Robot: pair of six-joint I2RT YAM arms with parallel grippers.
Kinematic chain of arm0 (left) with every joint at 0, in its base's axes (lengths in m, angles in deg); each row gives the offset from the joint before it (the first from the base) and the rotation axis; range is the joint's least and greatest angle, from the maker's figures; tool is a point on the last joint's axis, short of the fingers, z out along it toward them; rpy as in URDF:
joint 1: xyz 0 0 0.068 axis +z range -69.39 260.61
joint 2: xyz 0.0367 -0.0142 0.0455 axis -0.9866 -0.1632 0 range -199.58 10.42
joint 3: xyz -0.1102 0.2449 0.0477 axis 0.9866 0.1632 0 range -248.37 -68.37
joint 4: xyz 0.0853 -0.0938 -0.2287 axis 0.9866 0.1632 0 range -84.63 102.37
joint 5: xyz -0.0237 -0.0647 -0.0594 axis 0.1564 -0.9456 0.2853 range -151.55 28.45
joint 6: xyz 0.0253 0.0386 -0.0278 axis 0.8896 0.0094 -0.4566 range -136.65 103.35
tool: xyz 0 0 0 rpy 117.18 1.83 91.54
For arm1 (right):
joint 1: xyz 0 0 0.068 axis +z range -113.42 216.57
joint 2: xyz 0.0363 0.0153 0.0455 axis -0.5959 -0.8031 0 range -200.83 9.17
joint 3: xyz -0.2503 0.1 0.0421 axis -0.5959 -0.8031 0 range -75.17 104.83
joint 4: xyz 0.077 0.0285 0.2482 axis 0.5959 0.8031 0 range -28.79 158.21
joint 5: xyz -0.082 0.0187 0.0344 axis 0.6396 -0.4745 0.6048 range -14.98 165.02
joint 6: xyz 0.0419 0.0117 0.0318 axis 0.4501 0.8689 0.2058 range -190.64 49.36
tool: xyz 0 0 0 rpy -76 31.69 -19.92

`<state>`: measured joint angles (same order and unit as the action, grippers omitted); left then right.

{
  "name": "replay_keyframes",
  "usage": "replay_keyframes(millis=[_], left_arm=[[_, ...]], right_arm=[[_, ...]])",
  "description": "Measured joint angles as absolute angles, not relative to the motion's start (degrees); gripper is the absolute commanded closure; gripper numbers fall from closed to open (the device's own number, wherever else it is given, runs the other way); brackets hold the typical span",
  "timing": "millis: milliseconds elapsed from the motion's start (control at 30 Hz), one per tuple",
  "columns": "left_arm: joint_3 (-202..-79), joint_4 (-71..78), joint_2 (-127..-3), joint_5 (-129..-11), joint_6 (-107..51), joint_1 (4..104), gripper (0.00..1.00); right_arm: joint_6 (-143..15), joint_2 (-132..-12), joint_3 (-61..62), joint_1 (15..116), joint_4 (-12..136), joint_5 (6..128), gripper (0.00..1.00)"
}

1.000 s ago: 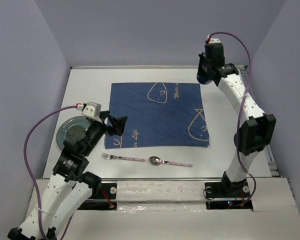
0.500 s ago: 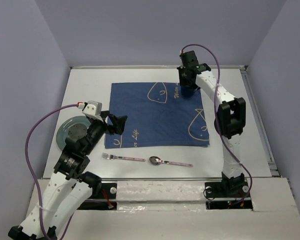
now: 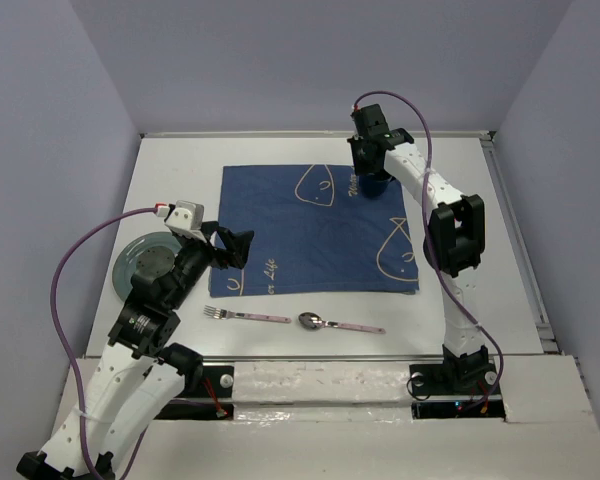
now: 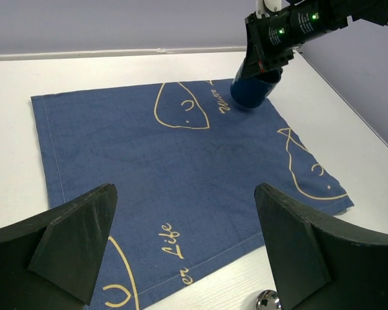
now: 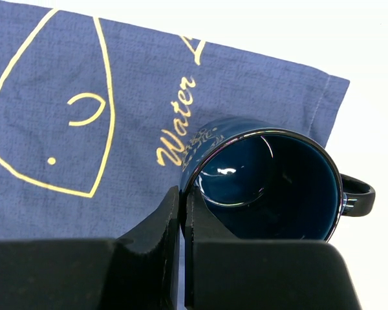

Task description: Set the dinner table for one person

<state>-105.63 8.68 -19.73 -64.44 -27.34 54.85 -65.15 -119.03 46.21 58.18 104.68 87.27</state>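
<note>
white bench bears a blue cloth, at whose far right corner the right fingers pinch the rim of a dark blue mug, seemingly to seat it there, left fingers hovering spread.

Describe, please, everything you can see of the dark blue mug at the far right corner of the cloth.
The mug is dark blue and glossy, ceramic by its look, and empty inside, with one loop handle and pale lettering on its outer wall. It is open side up, somewhat tilted, over the far right corner of the blue cloth. The right gripper pinches its rim opposite the handle. Whether its base touches the cloth cannot be told.
</note>
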Motion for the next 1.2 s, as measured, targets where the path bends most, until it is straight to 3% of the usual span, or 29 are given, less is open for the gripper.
replay_keyframes(millis=[400,433,500,533,600,800,933,1200], left_arm=[[-105.63,8.7,-19.88,-64.18,-27.34,54.96,0.01],[-105.63,8.72,-19.91,-63.92,-27.39,55.0,0.01],[-105.63,8.79,-19.88,-63.42,-27.78,55.18,0.01],[-105.63,8.87,-19.82,-62.74,-28.15,55.2,0.01],[-105.63,9.05,-19.53,-61.12,-28.87,55.22,0.01],[-105.71,10.86,-18.55,-52.71,-32.28,55.57,0.01],[-107.13,15.61,-20.91,-45.43,-35.87,55.59,0.01],[-109.56,21.86,-20.32,-38.98,-39.65,55.61,0.01]], right_arm=[[-65.8,-124.51,48.96,57.98,104.48,88.85,1.0],[-65.91,-124.51,49.03,57.98,104.46,89.11,0.85],[-65.96,-124.51,49.07,58.01,104.46,89.5,0.64],[-65.8,-124.51,49.07,58.01,104.46,89.61,0.47],[-66.0,-124.51,49.07,58.03,104.04,90.73,0.31],[-66.0,-124.08,49.09,58.01,103.1,90.18,0.24],[-65.04,-120.93,48.35,57.98,103.21,87.77,0.27],[-52.1,-94.81,23.39,62.6,85.9,71.84,0.38]])
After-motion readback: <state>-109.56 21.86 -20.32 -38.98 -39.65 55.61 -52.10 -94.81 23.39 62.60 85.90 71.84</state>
